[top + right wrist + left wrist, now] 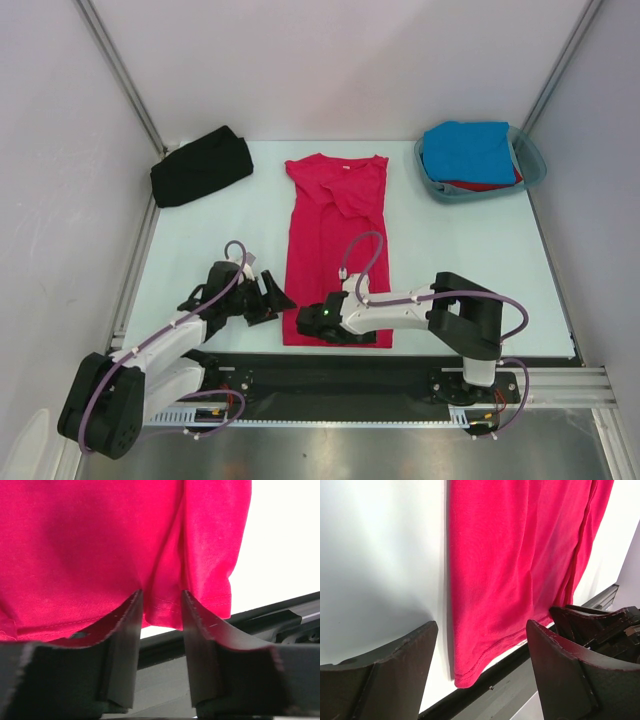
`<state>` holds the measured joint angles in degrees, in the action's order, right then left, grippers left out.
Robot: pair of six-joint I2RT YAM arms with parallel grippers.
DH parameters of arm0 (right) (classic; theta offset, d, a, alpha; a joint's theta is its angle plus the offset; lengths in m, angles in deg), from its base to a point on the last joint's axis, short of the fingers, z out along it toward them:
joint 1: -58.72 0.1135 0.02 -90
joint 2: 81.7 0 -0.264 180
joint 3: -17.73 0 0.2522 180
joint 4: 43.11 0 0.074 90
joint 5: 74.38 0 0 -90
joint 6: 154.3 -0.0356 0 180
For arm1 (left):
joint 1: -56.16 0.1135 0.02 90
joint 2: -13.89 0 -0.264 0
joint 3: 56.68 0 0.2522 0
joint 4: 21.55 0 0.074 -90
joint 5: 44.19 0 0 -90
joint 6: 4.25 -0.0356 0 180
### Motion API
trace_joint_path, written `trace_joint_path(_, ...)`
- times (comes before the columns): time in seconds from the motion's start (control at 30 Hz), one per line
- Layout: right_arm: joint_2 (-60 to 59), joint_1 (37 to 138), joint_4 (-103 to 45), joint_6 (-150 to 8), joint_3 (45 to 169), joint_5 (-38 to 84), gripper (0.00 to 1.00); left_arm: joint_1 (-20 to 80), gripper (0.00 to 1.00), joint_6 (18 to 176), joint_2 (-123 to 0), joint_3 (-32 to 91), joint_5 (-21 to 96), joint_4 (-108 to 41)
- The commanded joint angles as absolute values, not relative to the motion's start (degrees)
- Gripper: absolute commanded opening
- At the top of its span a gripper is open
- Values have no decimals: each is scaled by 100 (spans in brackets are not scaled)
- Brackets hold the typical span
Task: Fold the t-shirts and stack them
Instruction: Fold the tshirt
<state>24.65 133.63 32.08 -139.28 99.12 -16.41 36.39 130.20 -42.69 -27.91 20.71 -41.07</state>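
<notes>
Since the crimson-pink t-shirt (335, 250) drapes limp, I target its hem corners: left gripper (481, 627) gapes empty, right gripper (161, 597) straddles hem, unclenched.

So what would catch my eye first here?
The long crimson-pink cloth t-shirt lying flat mid-table, sides folded in, with the left gripper and right gripper at its near hem. Then a bundled black cloth t-shirt at the far left corner, and a translucent teal plastic tub at the far right holding a bright blue t-shirt.
</notes>
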Motion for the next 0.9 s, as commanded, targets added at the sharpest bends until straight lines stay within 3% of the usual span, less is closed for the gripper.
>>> trace_joint_path(0.0, 2483, 13413, 3394, -14208, 10031, -1848, 40, 3630, 80, 12759, -4324, -2938, 2410, -4533)
trace_joint_path(0.13, 2465, 13430, 3411, -14217, 10031, -1883, 28, 3630, 80, 12750, -4359, -2938, 2428, -4524)
trace_joint_path(0.27, 2404, 13474, 3464, -14235, 10022, -1910, 8, 3630, 81, 12733, -4403, -2921, 2410, -4498)
trace_joint_path(0.37, 2360, 13518, 3525, -14287, 10030, -1953, 1, 3630, 81, 12732, -4447, -2929, 2384, -4480)
trace_joint_path(0.87, 2219, 14563, 4544, -15341, 10268, -2279, 0, 3630, 81, 12767, -4307, -2982, 2366, -4489)
